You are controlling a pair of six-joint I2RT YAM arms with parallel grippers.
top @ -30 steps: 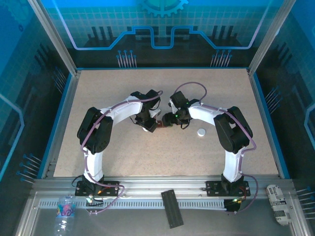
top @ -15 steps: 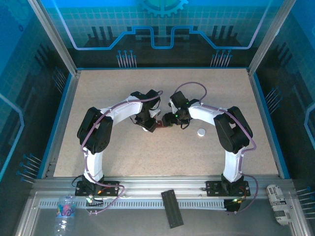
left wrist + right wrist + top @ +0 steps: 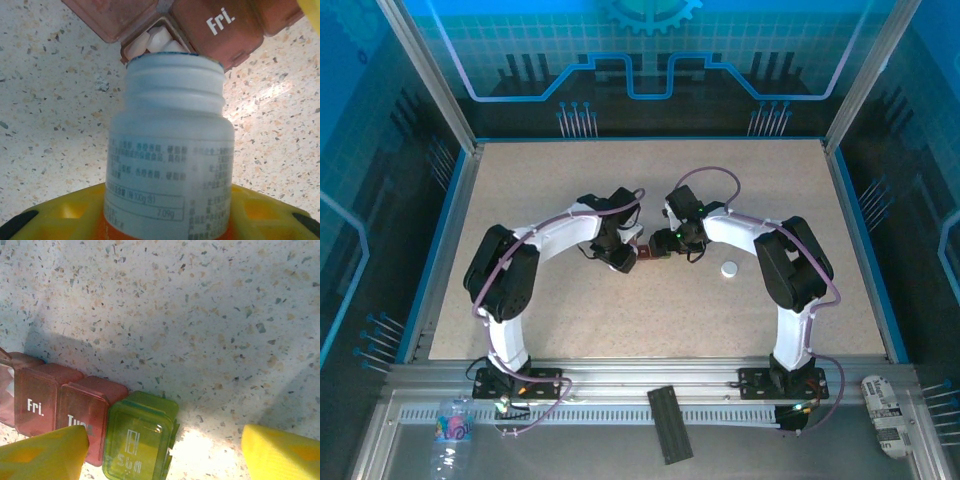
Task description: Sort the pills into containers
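The left gripper (image 3: 170,222) is clamped on a white pill bottle (image 3: 170,150), uncapped and tipped so that its mouth points away from the wrist, straight at the pill organiser (image 3: 647,252). Just past the bottle's rim lies the open compartment (image 3: 150,31), with white pills (image 3: 159,41) heaped inside. Whether the rim touches the compartment wall cannot be told. Its raised lid stands to the left in the wrist view, and the shut "Fri." compartment (image 3: 220,27) adjoins it on the right.

The strip lies mid-table between the two wrists, its long axis running left to right. The dark red cells are toward the left arm and the green "SUN" compartment (image 3: 140,435) is at the right end. The bottle's axis crosses that line roughly square-on, so any shift to another cell would run along the strip.

The right gripper (image 3: 162,450) has its jaws well apart over the green end. One yellow finger overlaps the red cells beside it, and the other is clear of the strip on bare table (image 3: 570,180). It grips nothing.

The left arm is better placed for pouring. Open tabletop lies on the far and near sides, well inside the edges, and a loose white cap (image 3: 729,268) sits to the right, near the right arm
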